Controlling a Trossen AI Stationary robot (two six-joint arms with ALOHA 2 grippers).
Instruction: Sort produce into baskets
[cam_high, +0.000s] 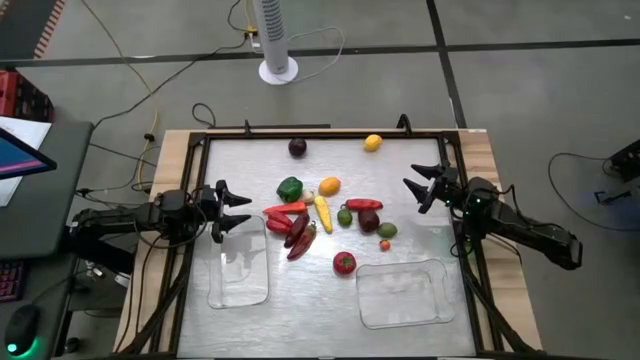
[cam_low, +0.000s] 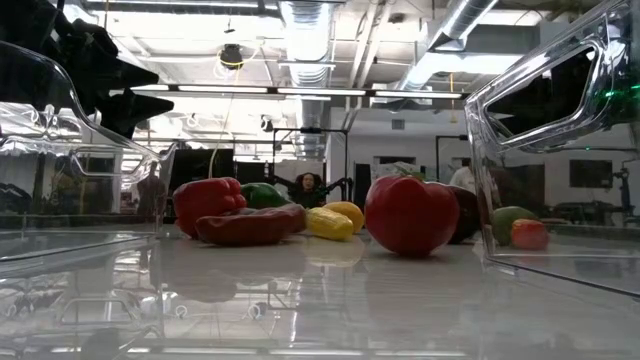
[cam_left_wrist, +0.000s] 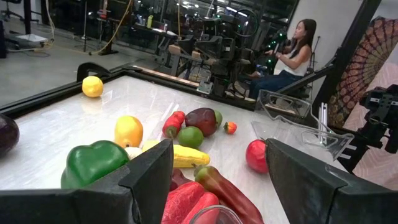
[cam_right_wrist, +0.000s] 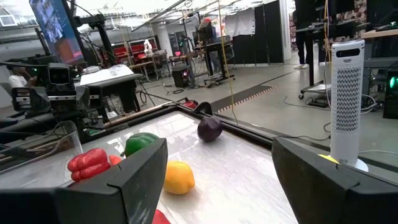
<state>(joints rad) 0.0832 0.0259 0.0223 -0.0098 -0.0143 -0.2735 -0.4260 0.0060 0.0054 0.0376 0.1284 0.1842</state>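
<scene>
Sorting seems not yet begun: small plastic fruits and vegetables (cam_high: 325, 215) lie mid-surface, both clear shallow plastic trays (cam_high: 238, 262) empty. Left pincer (cam_high: 232, 210) and right pincer (cam_high: 418, 186) hover spread, holding nothing; next, one must descend on a piece.

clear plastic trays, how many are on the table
2. One clear shallow rectangular plastic tray lies near the table's front edge on the left arm's side; the other clear rectangular plastic tray lies on the right arm's side. Both look empty; none seems hidden.
</scene>
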